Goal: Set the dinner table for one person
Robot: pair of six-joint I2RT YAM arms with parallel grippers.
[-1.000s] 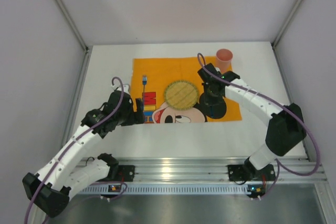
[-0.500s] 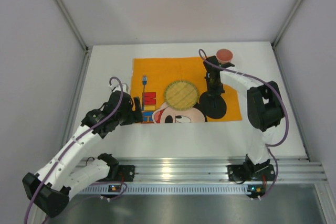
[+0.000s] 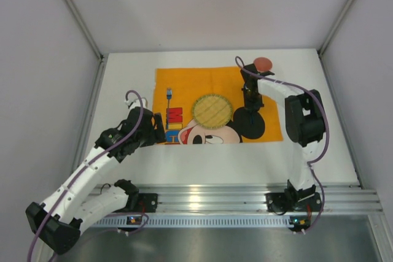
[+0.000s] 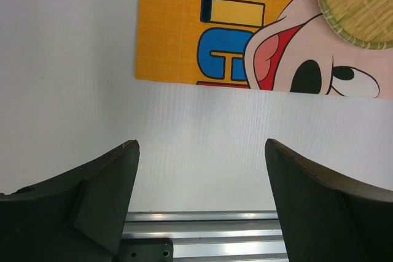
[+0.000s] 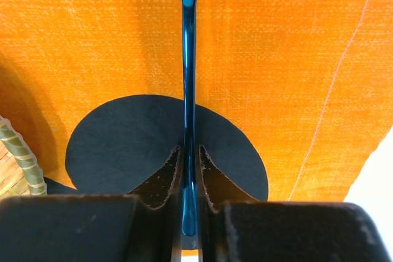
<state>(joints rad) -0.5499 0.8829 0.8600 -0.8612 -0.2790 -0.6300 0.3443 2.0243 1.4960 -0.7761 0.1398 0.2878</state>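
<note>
Right tool (image 5: 189, 151) pressed together on the thin handle of 1 blue utensil (image 5: 187, 78). The utensil's head is cut off at the top edge of the right wrist view, so spoon or fork cannot be told, and from above the arm hides it. Left tool (image 4: 201, 145) spread wide, nothing between its fingers, over bare desk (image 3: 123, 90) just off the near left corner of the placemat (image 3: 196, 84). 1 pink cup (image 3: 263, 64) at the placemat's far right corner, partly behind the right arm; contents cannot be told. 1 round woven tray (image 3: 212, 110) on the placemat's middle, over the cartoon face, cut off in both wrist views. 1 small blue fork (image 3: 169, 94) lies on the cloth's left part. White desk fills the booth floor between the grey walls, carrying the placemat; 1 metal rail (image 3: 202, 197) along its near edge.
</note>
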